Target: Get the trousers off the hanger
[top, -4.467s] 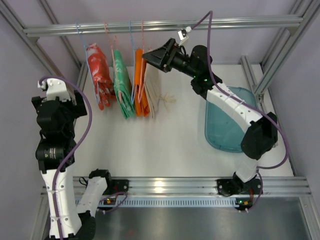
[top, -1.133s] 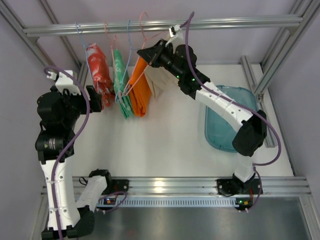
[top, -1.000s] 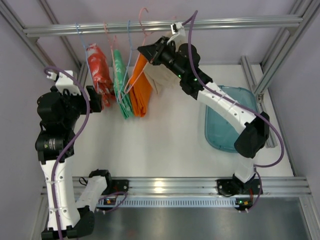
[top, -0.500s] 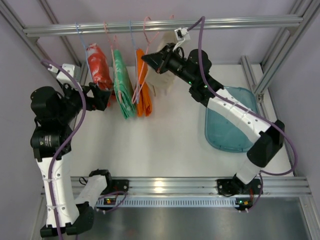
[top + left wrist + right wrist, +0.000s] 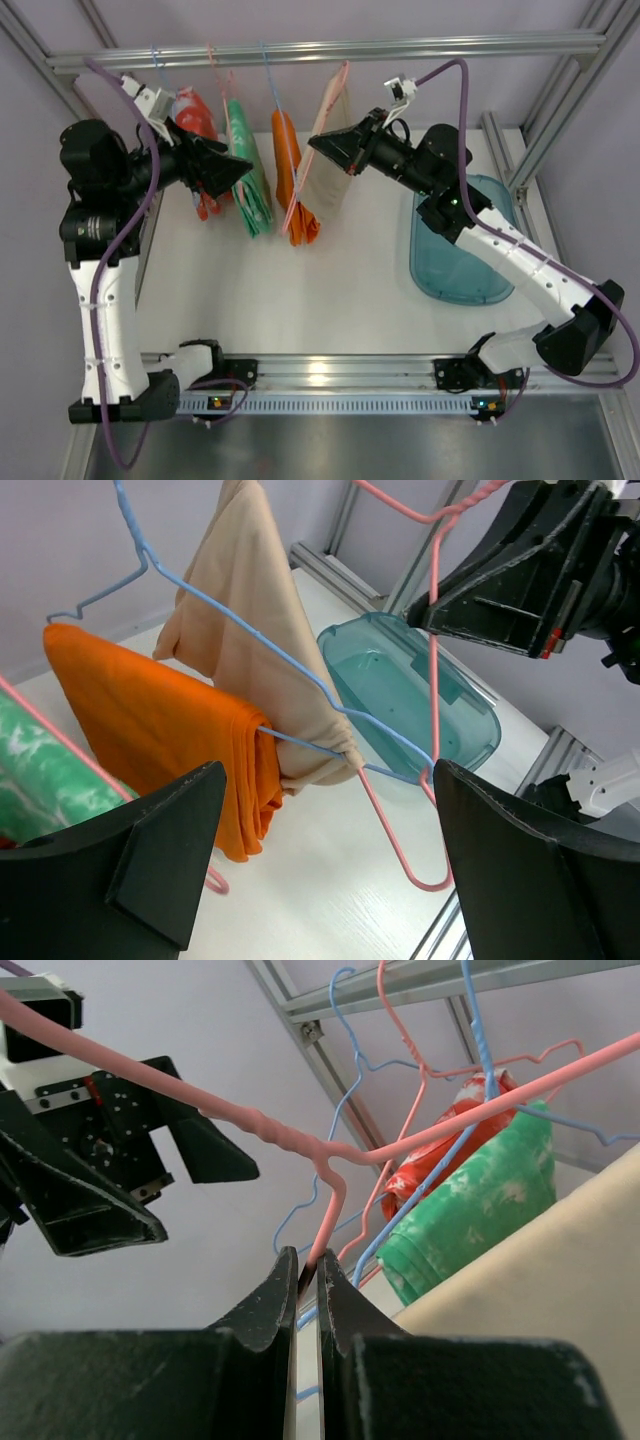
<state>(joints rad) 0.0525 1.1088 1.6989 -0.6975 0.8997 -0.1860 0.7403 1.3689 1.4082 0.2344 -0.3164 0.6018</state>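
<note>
On the thin pink wire hanger (image 5: 280, 1136) the right tool (image 5: 308, 1265) is clenched. Beside it, pale beige cloth trousers (image 5: 250, 610) touch bright orange cloth trousers (image 5: 150, 720); the left tool (image 5: 327, 780) is released.

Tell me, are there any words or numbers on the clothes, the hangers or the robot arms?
None can be read.
The beige trousers, the orange trousers, the pink hanger and the teal tray are all plain.
The right gripper has a small red mark, too small to read.
</note>
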